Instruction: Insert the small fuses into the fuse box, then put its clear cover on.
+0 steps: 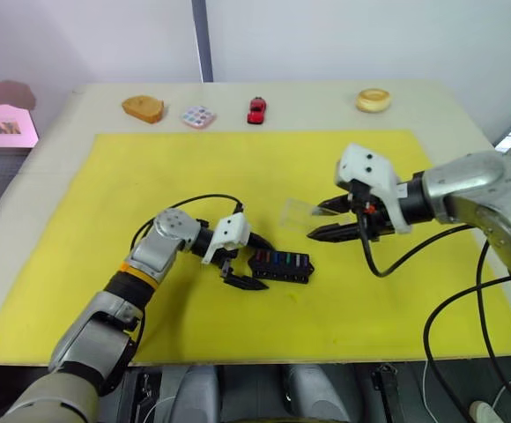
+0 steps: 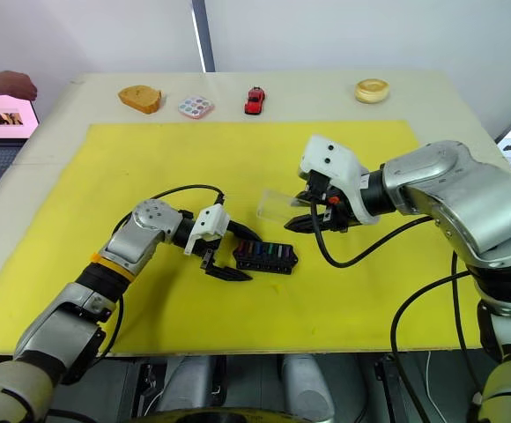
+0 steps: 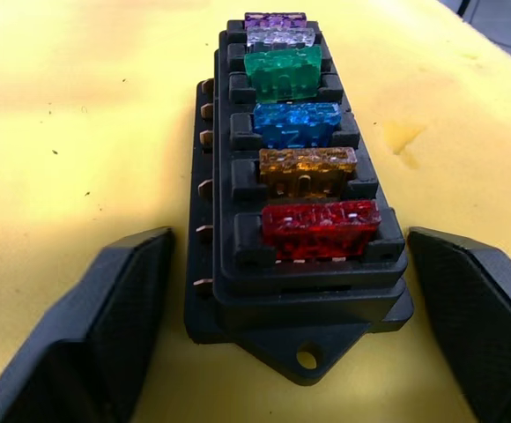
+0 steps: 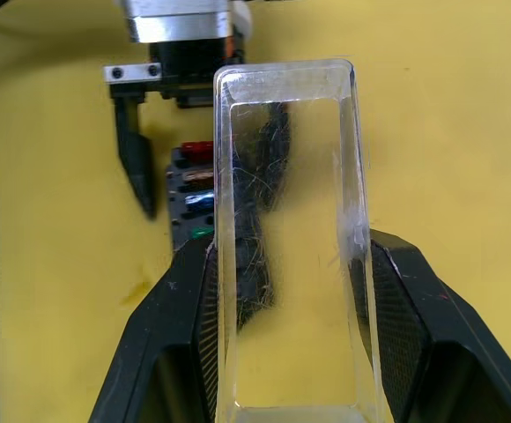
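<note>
Left eye view: fuse box (image 1: 281,265) lies on the yellow mat (image 1: 150,167), long axis running 3 to 9 o'clock, all six fuses (image 1: 279,260) seated. Left gripper (image 1: 243,262), fingers spread, brackets the box's 9 o'clock end. Right gripper (image 1: 324,218) hovers at about 1 o'clock from the box, pinching the clear cover (image 1: 300,209), which juts toward 9 o'clock; this arm carries the piece to be fitted.

Left wrist view: box sits between the two spread fingers (image 3: 97,335), touching neither; red fuse (image 3: 319,228) nearest, purple fuse (image 3: 275,19) farthest.

Right wrist view: cover (image 4: 286,238) is clamped across its width, its long axis pointing toward the box (image 4: 194,207), which lies beyond and to one side. Judgement: cover must shift sideways and lower until both long axes coincide.
</note>
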Controlling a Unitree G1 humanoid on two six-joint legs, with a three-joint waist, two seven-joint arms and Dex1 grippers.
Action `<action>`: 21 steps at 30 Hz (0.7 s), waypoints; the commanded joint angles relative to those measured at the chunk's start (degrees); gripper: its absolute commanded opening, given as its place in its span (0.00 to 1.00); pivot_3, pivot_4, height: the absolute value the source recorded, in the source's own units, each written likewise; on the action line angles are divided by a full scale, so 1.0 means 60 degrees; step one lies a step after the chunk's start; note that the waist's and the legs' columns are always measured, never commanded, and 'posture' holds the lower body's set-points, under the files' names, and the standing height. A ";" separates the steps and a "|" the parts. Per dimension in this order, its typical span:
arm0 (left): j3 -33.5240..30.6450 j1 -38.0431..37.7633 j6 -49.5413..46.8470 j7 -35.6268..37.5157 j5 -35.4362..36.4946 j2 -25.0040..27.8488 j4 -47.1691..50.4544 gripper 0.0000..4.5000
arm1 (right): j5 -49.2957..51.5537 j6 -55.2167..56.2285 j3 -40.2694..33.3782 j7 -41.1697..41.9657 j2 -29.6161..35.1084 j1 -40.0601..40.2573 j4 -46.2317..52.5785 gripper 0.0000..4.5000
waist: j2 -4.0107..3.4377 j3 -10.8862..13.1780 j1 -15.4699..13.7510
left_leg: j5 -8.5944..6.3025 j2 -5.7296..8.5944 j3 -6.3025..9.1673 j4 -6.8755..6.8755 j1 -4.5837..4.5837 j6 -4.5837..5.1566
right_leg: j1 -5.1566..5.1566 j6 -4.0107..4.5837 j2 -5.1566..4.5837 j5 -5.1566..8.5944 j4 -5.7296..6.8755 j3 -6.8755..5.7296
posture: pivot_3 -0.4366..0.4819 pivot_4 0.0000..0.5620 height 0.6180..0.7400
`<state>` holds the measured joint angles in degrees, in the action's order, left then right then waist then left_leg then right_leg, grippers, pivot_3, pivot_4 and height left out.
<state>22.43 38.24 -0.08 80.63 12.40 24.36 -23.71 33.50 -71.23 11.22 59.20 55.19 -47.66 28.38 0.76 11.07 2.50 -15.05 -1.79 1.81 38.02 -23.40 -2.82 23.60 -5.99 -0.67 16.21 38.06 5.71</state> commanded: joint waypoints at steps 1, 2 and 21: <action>-0.0267 -0.0366 -0.0467 -0.0484 -0.0178 0.0035 0.0190 1.00 | 0.0269 -0.0144 -0.0009 -0.0197 -0.0083 0.0031 0.0514 0.37 | 0.0000 0.0000 -0.0003 | 0.0000 0.0000 0.0001 0.0000 0.0000 0.0000 | 0.0000 0.0000 0.0000 0.0000 0.0001 0.0000 | 0.48 0.27 1.00; -0.0338 -0.0461 -0.0558 -0.0570 -0.0136 0.0028 0.0329 1.00 | 0.0283 -0.0143 0.0068 -0.0267 -0.0155 0.0067 0.0559 0.37 | 0.0000 0.0000 0.0002 | 0.0000 0.0000 0.0002 0.0000 0.0000 0.0000 | 0.0000 0.0000 0.0000 0.0000 0.0001 0.0000 | 0.48 0.27 1.00; -0.0253 -0.1037 -0.0360 -0.0409 -0.0305 0.0061 0.1044 0.56 | 0.0335 -0.0658 0.1359 -0.0911 -0.0838 -0.0316 0.0489 0.37 | -0.0001 0.0000 -0.0003 | -0.0002 -0.0001 0.0001 -0.0002 0.0000 0.0003 | 0.0002 0.0001 0.0002 0.0000 0.0001 -0.0001 | 0.48 0.27 1.00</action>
<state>19.45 33.03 -2.73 76.69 11.97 24.30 -16.86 35.48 -75.01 19.91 54.20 50.24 -47.66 30.16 0.76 11.07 2.48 -15.06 -1.79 1.81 38.01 -23.40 -2.81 23.61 -5.99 -0.66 16.21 38.06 5.71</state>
